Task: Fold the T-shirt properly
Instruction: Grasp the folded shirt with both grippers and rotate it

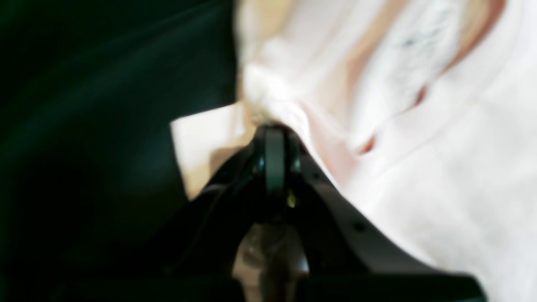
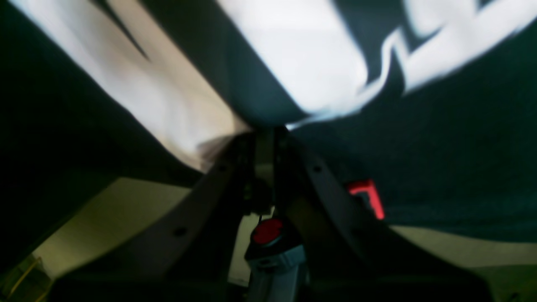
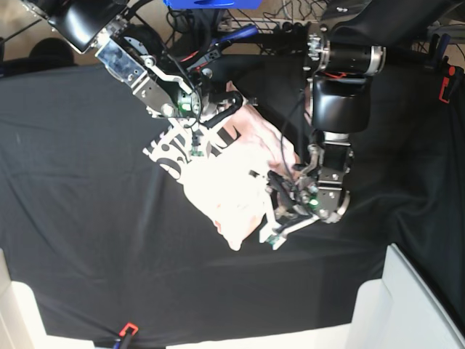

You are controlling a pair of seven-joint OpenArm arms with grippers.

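A: Where's the T-shirt (image 3: 221,182) sitting?

B: Bunched near the middle of the black table cloth (image 3: 80,240), lying between both arms. In the base view its long axis runs from about ten o'clock, where the black lettering shows, down to about four o'clock, where the plain pink cloth hangs.

A: And the claws?

B: The right gripper (image 3: 195,116) sits at the ten o'clock end, pressed together on the printed part of the fabric; its wrist view shows cloth spreading straight out from the closed tips (image 2: 268,128). The left gripper (image 3: 280,200) is at the four o'clock end, also pinching the shirt, with a fold gathered right at its tips (image 1: 272,126).

A: Which arm is nearer the bulk of it?

B: The left, I'd judge: most of the pale cloth lies toward nine o'clock from that claw. The wrist views are blurred, so which edge or corner each one holds I cannot tell.

A: So the next move?

B: It likely turns on drawing the two ends apart along that axis to flatten it.
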